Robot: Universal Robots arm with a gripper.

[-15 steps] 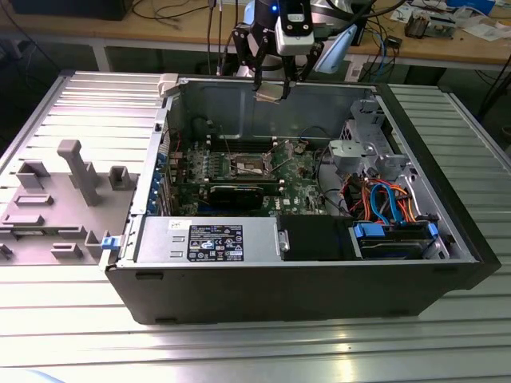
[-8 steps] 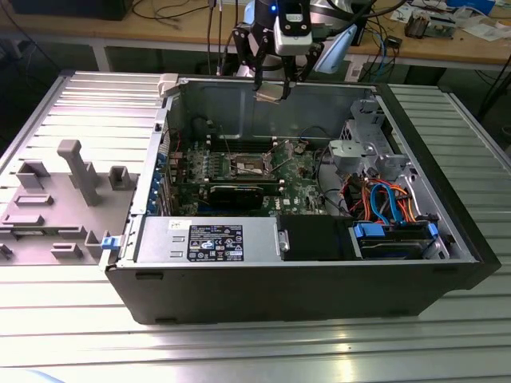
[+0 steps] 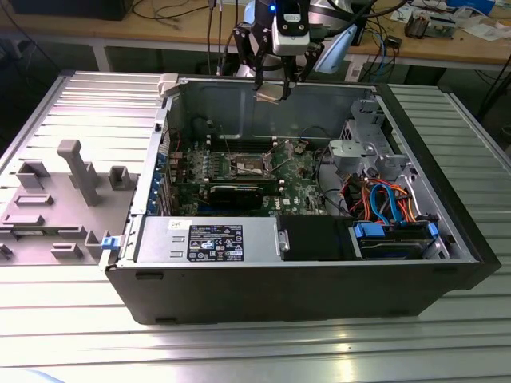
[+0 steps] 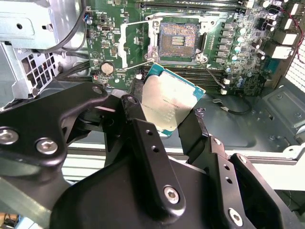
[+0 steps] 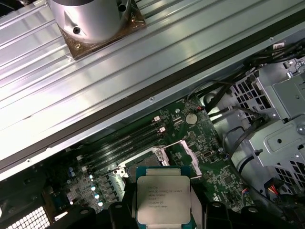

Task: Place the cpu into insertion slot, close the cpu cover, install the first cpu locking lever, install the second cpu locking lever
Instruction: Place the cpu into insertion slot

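Print on the cpu (image 5: pixel 163 199) and a label (image 3: pixel 215 242) is illegible.

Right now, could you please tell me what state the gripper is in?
Gripper: closed on the cpu, holding it up clear of the insertion slot.

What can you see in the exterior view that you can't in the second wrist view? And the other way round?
Exterior view: the whole black computer case, the grey holder tray at the exterior view's left, the blue drive bay. Second wrist view: the coin battery and the pin grid of the insertion slot, close up. Both: the gripper holding the cpu, and the green motherboard.
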